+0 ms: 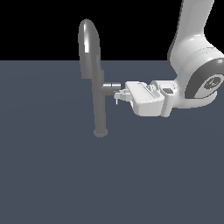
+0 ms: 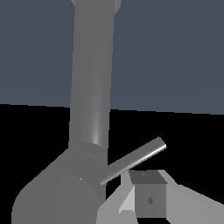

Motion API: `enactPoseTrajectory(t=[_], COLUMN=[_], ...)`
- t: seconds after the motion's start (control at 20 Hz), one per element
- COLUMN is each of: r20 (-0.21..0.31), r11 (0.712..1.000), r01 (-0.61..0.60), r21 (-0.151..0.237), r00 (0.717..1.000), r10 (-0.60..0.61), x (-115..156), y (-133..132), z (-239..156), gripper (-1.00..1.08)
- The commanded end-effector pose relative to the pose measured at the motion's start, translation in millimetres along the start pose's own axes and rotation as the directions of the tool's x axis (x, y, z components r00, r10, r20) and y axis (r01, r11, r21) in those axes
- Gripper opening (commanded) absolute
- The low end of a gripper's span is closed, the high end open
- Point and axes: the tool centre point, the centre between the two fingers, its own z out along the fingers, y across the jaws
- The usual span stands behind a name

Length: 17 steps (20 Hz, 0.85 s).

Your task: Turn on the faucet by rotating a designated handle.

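Note:
The faucet (image 1: pixel 99 100) is a tall grey column with an arched spout, standing on a small round base. A short side stub (image 1: pixel 111 86) sticks out toward the exterior view's right. The handle (image 1: pixel 116 101) is a thin pin hanging just below the stub's end. My gripper (image 1: pixel 119 93) comes in level from the exterior view's right, its tips right at the stub's end and just above the pin. Its fingers look pressed together with nothing between them. In the wrist view the faucet column (image 2: pixel 92 87), the handle pin (image 2: pixel 135 159) and my gripper (image 2: pixel 148 194) show close together, the pin passing just beside the fingertips.
The faucet stands on a flat dark blue-grey floor (image 1: pixel 52 175). My white arm (image 1: pixel 192 65) rises at the exterior view's right. Nothing else stands in view.

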Motion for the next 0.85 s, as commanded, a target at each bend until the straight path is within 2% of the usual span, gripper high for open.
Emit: enactPoseTrajectory(t=[0.0, 0.1, 0.15, 0.8], r20=[-0.008, -0.008, 0.0, -0.007], r11=[0.999, 0.999, 1.0, 0.999], r01=[-0.045, -0.049, 0.006, -0.047], r21=[0.012, 0.012, 0.0, 0.012], r00=[0.999, 0.999, 1.0, 0.999], r10=[0.045, 0.049, -0.006, 0.047], x=[32.5, 37.5, 6.1, 54.9], y=[3.3, 2.9, -5.4, -22.9], z=[-0.4, -0.5, -0.2, -0.9], gripper=[-1.0, -1.0, -1.0, -1.0])
